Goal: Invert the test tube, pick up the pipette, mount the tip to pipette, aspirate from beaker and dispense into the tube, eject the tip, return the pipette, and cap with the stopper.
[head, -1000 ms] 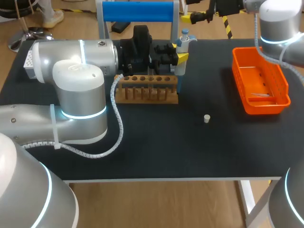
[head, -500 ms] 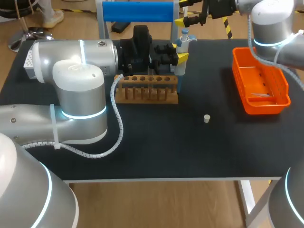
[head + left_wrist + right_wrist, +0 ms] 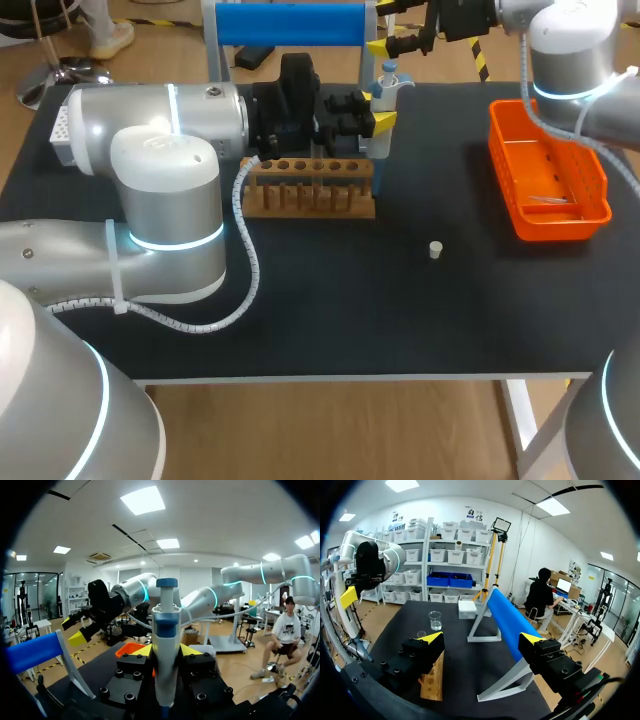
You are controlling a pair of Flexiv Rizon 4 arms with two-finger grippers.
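Pipette (image 3: 166,630) upright, clamped in the left gripper (image 3: 166,651); right gripper (image 3: 482,638) spread wide, clear of it.

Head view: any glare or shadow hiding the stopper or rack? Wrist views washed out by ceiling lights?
Head view: even light, no hard shadows; stopper and rack stand out on the dark table, though the left arm covers its left part. Left wrist view: ceiling panels glare overhead, yet the pipette between the jaws is evenly lit. Right wrist view: beaker shows plainly.

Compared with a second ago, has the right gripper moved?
Yes. In the head view the right gripper has shifted slightly toward the blue bar at the table's back edge.
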